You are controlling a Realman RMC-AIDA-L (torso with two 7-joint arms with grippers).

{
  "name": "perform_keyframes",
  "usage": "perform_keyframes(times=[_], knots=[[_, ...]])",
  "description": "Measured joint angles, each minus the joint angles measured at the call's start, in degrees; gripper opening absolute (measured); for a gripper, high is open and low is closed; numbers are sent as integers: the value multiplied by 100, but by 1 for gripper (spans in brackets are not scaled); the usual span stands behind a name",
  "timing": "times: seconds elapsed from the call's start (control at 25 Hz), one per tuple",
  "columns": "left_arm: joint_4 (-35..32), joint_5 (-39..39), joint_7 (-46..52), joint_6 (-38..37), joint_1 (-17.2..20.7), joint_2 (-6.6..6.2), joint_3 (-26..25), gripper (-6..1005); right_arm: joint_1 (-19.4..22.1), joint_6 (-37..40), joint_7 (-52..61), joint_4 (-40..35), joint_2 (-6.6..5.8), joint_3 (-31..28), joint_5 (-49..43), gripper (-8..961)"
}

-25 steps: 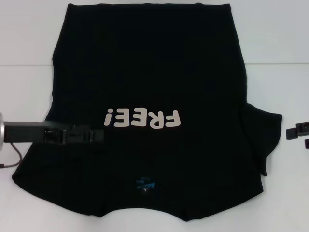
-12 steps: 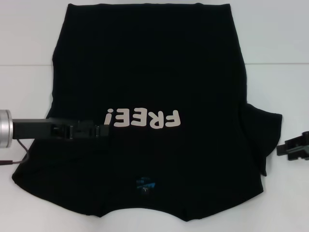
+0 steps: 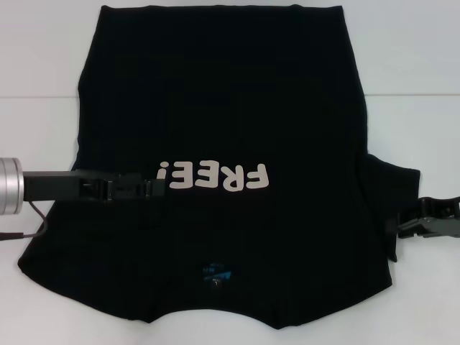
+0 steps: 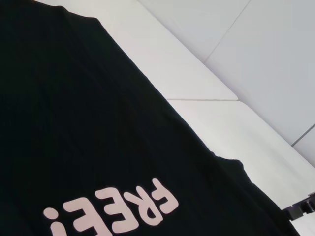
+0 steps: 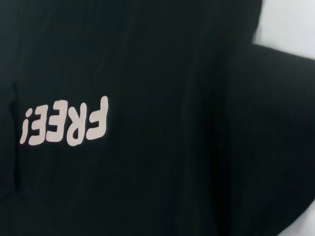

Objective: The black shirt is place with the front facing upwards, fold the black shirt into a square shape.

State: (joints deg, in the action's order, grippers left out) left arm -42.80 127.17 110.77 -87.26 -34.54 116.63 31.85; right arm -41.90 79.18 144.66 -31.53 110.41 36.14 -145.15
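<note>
The white surface (image 3: 410,86) carries the black shirt (image 3: 223,100), which lies spread flat over most of it, front up. Its left sleeve is folded in over the body; its right sleeve (image 3: 392,198) still sticks out sideways. The white "FREE!" lettering (image 3: 213,176) reads upside down in the head view, and the small blue neck label (image 3: 215,273) sits near the edge closest to the robot.

The left pincer (image 3: 154,188) is held high over the shirt, reaching in from the left with its tip just beside the exclamation mark of the lettering. It does not touch the cloth; how far it is open, I cannot tell: black fingers on black fabric. The right pincer (image 3: 404,224) is at the outer edge of the right sleeve, its two fingers parted a little with the sleeve's hem at their tips; it does not clearly hold anything.

Compared with half a second ago, the left pincer has slid a little farther in toward the lettering, and the right pincer has moved in from the bare surface to reach the sleeve edge. The shirt itself lies unchanged.
</note>
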Motion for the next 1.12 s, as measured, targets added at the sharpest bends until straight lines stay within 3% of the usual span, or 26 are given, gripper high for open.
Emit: perform_keyframes(times=[0.52, 0.72, 0.76, 1.12], knots=[[-4, -8, -3, 71, -62, 9, -4, 755, -47, -268, 166, 3, 49, 374, 5, 208], [-9, -17, -3, 78, -71, 9, -3, 755, -62, -325, 175, 28, 50, 438, 5, 19], [-10, -18, -3, 78, -71, 9, -3, 755, -56, -321, 175, 14, 44, 436, 5, 17], [-22, -307, 19, 29, 18, 9, -19, 754, 133, -431, 249, -248, -285, 128, 34, 0]])
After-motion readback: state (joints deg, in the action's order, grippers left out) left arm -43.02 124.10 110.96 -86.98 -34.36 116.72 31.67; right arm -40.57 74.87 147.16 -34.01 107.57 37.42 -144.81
